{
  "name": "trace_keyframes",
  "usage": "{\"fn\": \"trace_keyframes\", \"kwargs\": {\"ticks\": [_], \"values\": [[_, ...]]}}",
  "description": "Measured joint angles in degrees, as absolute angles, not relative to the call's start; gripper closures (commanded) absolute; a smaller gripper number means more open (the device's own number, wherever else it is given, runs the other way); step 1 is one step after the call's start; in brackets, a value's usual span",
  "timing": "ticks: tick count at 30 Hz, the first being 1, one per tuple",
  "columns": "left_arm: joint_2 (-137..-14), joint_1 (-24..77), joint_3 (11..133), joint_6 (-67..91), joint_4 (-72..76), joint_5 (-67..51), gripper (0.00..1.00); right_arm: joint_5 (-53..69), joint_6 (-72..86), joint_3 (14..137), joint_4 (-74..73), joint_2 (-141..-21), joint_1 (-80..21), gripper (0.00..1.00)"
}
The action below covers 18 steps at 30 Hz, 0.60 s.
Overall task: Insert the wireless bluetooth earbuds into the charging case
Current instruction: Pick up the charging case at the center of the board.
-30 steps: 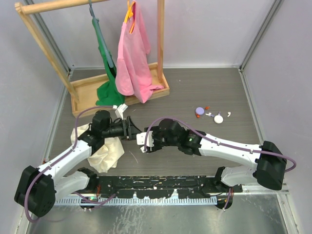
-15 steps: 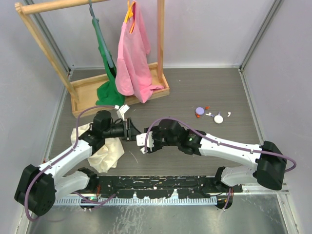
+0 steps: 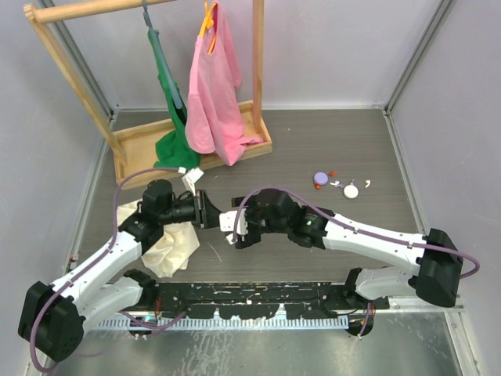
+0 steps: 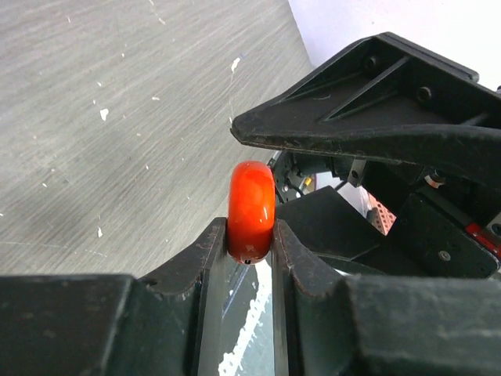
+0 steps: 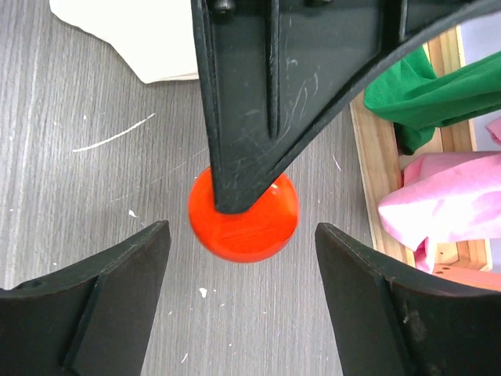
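Note:
My left gripper (image 4: 250,231) is shut on a red-orange round cap (image 4: 250,196), pinched edge-on at its fingertips. My right gripper (image 5: 241,229) stands open, its fingers either side of that cap (image 5: 254,231) without touching it. In the top view the two grippers meet tip to tip, left (image 3: 210,213) and right (image 3: 229,225), and hide the cap. The lavender charging case (image 3: 321,179) lies far to the right on the table. Two tiny white earbuds (image 3: 337,184) (image 3: 366,183) lie beside it.
A white round piece (image 3: 351,190) and a small orange bit (image 3: 332,172) lie by the case. A cream cloth (image 3: 168,243) sits under the left arm. At the back left, a wooden rack (image 3: 133,145) holds a pink garment (image 3: 215,86) and a green one (image 3: 174,141).
My right gripper's jaws have opened off the red-orange cap. My left gripper has shut on it. The left arm has shifted slightly left.

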State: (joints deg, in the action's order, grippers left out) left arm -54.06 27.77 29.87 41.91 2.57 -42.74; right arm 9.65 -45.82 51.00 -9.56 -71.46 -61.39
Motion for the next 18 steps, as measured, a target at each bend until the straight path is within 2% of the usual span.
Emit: {"fn": "trace_keyframes", "kwargs": {"ticks": [9, 18], "values": [[-48.38, 27.79, 28.25, 41.01, 6.76, -37.91, 1.0, 9.76, -37.17, 50.87, -10.35, -65.76, -60.2, 0.17], [-39.68, 27.79, 22.83, 41.08, 13.67, -30.61, 1.0, 10.96, -18.65, 47.57, -5.1, -60.9, -56.9, 0.19]]}}
